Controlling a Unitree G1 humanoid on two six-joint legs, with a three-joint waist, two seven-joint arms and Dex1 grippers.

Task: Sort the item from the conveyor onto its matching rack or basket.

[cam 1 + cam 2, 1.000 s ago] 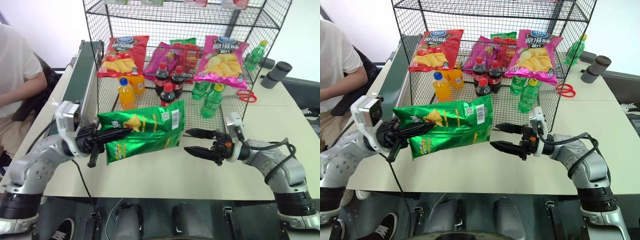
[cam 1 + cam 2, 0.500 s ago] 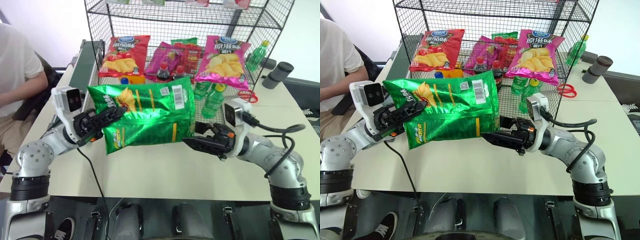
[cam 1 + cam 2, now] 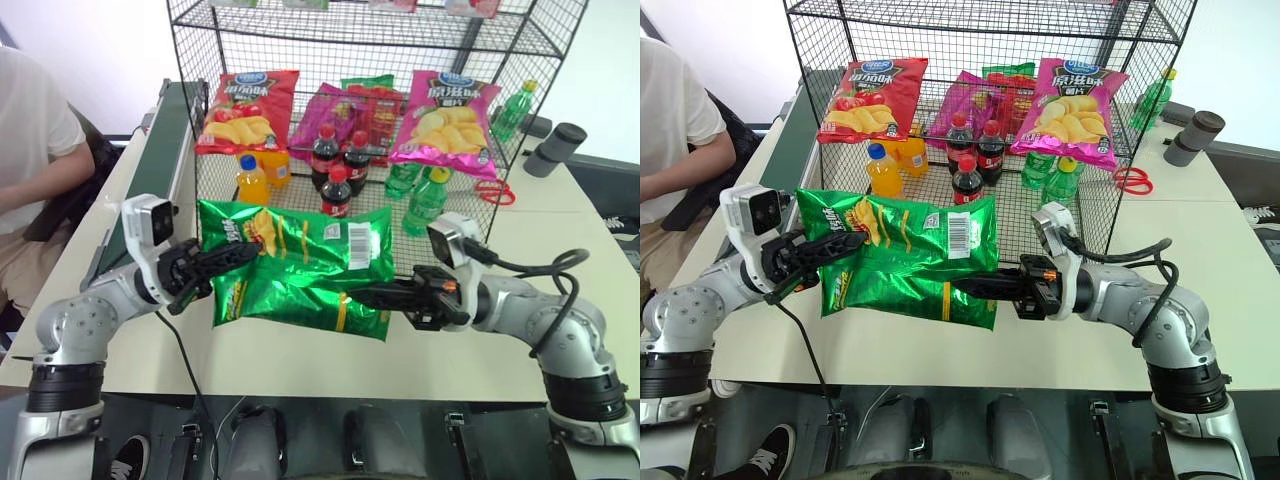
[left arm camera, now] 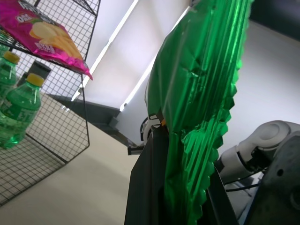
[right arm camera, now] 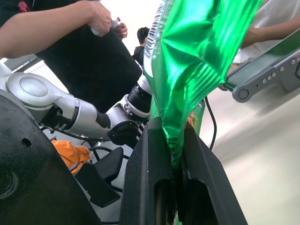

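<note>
The green crisp bag (image 3: 295, 265) hung in the air between the two arms, barcode side toward the camera, stretched flat just in front of the black wire rack (image 3: 200, 130) and above the pale table (image 3: 560, 230). At its nine o'clock edge the left gripper (image 3: 232, 256) had its two black fingers pinched tight on the crimped seam, and at four o'clock the right gripper (image 3: 365, 296) was clamped on the lower corner; the right wrist view showed foil squeezed hard between those fingers, so both grips looked sound. To my eye the step in hand was passing the bag from the left gripper to the right, and the trick would be letting go with the left only once the right held firm so the foil neither tore nor sagged. The right side hung a little lower than the left. The rack's lower shelf at twelve o'clock was crowded: an orange drink bottle (image 3: 252, 186), cola bottles (image 3: 336, 175) and green bottles (image 3: 424, 203) stood just behind the mesh, with the red crisp bag (image 3: 245, 108) and the magenta crisp bag (image 3: 445, 112) leaning above them. I judged the bag would need lifting well clear of the bottle caps before going in, or it could knock them over. The conveyor (image 3: 165, 150) ran off at ten o'clock, and a person (image 3: 30, 150) in a white shirt sat beyond it at nine o'clock, well apart from the load.
</note>
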